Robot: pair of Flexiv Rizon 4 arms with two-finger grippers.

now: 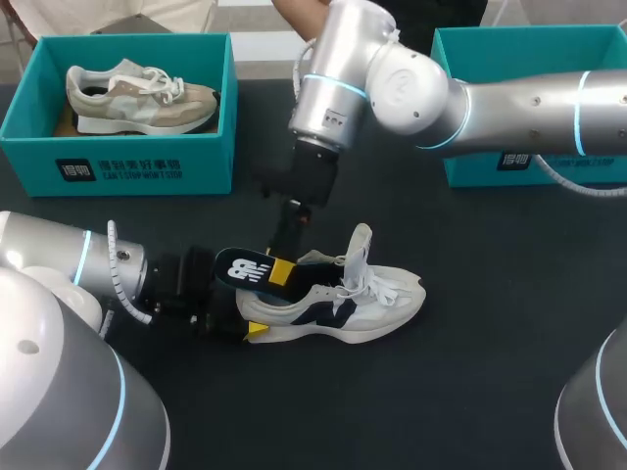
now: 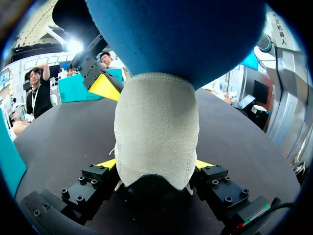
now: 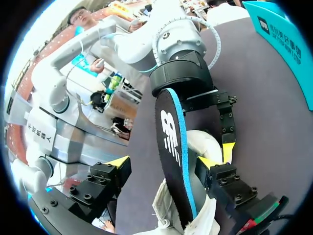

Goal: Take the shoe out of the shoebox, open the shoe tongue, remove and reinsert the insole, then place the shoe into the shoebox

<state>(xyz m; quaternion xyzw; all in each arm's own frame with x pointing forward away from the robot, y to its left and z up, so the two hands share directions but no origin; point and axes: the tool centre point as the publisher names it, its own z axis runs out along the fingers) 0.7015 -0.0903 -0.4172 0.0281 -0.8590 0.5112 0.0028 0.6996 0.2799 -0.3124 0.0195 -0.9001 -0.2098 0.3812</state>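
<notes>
White-and-navy lace-up sneaker (image 1: 343, 304) sits mid-table on the black tabletop (image 1: 470, 392). Its long axis runs left-right, toe right, heel left. Left gripper (image 2: 155, 165) clamps the heel from 2 sides. Black, blue-backed insole (image 1: 245, 267) stands tilted in the shoe opening between the spread fingers of the right gripper (image 3: 164, 162), with a gap on 1 side: not gripped. Left teal cardboard shoebox (image 1: 118, 162) and right teal cardboard shoebox (image 1: 529, 59) line the far edge. Bare tabletop lies on the near side and to the right.

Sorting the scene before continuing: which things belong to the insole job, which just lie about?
In the job: white-and-navy lace-up sneaker; black blue-edged insole; right-hand teal cardboard shoebox, probably.
Lying about: left-hand teal cardboard shoebox; beige-and-white sneaker inside it.
</notes>
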